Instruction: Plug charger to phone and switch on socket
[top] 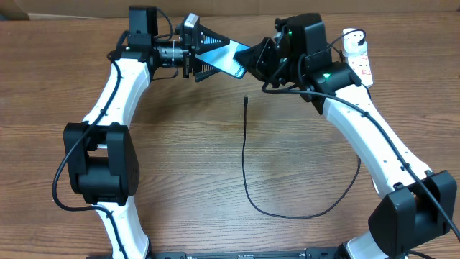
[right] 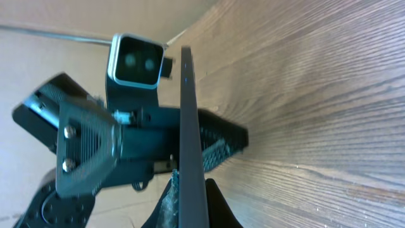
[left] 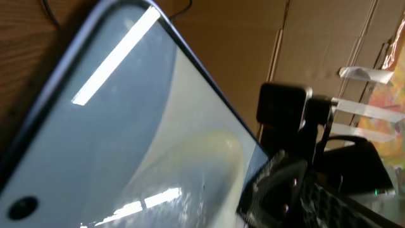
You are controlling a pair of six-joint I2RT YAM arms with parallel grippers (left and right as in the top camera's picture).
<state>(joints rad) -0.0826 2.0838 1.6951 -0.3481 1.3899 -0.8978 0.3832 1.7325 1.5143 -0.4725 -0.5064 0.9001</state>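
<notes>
The phone (top: 231,61), its teal screen lit, hangs tilted above the back of the table between both grippers. My left gripper (top: 215,56) stands wide, one finger beyond each long edge of the phone's left end, closing across its width. The screen (left: 126,126) fills the left wrist view and hides my own fingers there. My right gripper (top: 253,63) is shut on the phone's right end. In the right wrist view the phone (right: 188,114) shows edge-on, pinched between the fingers of that gripper (right: 190,183). The charger cable (top: 244,165) lies loose on the table, its tip (top: 246,99) below the phone. The socket (top: 359,59) lies at the back right.
A cardboard wall (left: 329,38) stands behind the table. The charger cable loops forward and runs right until the right arm (top: 374,137) covers it. Both arm bases (top: 100,173) stand near the table's front edge. The left arm's camera (right: 133,60) faces the right wrist.
</notes>
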